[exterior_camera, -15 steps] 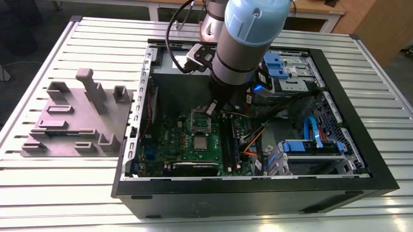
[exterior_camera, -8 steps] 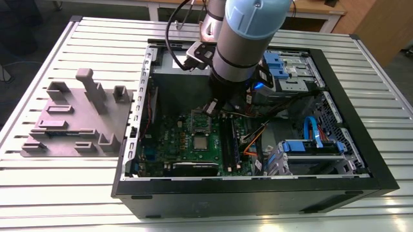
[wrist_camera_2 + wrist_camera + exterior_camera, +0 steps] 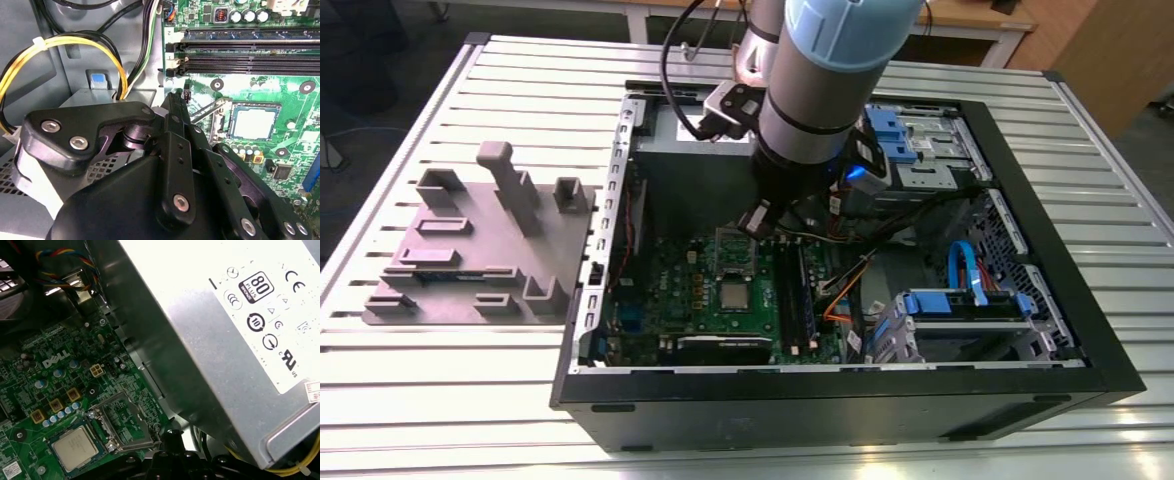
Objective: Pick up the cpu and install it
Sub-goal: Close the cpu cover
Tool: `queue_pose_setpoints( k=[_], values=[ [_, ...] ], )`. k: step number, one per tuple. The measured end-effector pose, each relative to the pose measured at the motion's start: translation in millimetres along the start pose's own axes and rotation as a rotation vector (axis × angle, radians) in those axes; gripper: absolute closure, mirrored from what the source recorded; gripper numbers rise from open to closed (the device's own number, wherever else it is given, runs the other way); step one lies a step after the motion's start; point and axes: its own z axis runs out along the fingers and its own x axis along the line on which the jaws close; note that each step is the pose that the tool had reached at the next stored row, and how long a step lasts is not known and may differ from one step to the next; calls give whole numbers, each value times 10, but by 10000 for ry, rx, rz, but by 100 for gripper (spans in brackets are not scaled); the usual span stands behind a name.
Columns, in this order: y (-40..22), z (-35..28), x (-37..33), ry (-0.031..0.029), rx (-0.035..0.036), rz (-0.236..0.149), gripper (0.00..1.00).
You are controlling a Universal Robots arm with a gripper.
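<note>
The cpu (image 3: pixel 736 296) is a small silver square lying flat in its socket on the green motherboard (image 3: pixel 670 290), inside the open computer case. Both wrist views show the cpu (image 3: pixel 252 122) (image 3: pixel 75 447) seated, with the socket's metal frame (image 3: pixel 122 421) swung up beside it and a thin lever (image 3: pixel 210 108) standing free. My gripper (image 3: pixel 761 216) hangs inside the case just above the board, beside the socket. Its black fingers (image 3: pixel 175 107) are pressed together, shut, with nothing between them. The tip (image 3: pixel 172 437) sits close to the open frame's edge.
The grey power supply (image 3: pixel 235 340) stands close beside the gripper, with yellow and black cables (image 3: pixel 60 50) looping near it. Long black memory slots (image 3: pixel 250 50) run past the socket. Blue drive bays (image 3: pixel 961 305) fill the case's right side. A grey fixture block (image 3: pixel 480 250) rests on the table outside.
</note>
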Motion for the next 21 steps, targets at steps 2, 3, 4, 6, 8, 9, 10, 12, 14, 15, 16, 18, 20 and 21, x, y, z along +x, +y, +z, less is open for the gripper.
queue_pose_setpoints(
  k=[2, 3, 4, 6, 8, 9, 10, 12, 14, 15, 16, 18, 20, 21],
  values=[
    [7, -7, 4, 13, 6, 0, 89],
    [12, -10, 7, 16, 8, 0, 89],
    [18, -14, 9, 19, 9, 0, 89],
    [30, -22, 15, 19, 10, 0, 89],
    [40, -34, 19, 21, 11, 1, 89],
    [44, -42, 19, 21, 11, 1, 89],
    [47, -50, 20, 21, 11, 0, 89],
    [52, -66, 19, 24, 13, 0, 89],
    [56, -78, 19, 27, 16, 1, 89],
    [57, -82, 19, 28, 16, 1, 89],
    [59, -86, 19, 29, 17, 1, 89],
    [62, -92, 20, 30, 18, 1, 89],
    [65, -100, 20, 34, 19, 1, 89],
    [66, -103, 20, 35, 20, 1, 89]
  ],
)
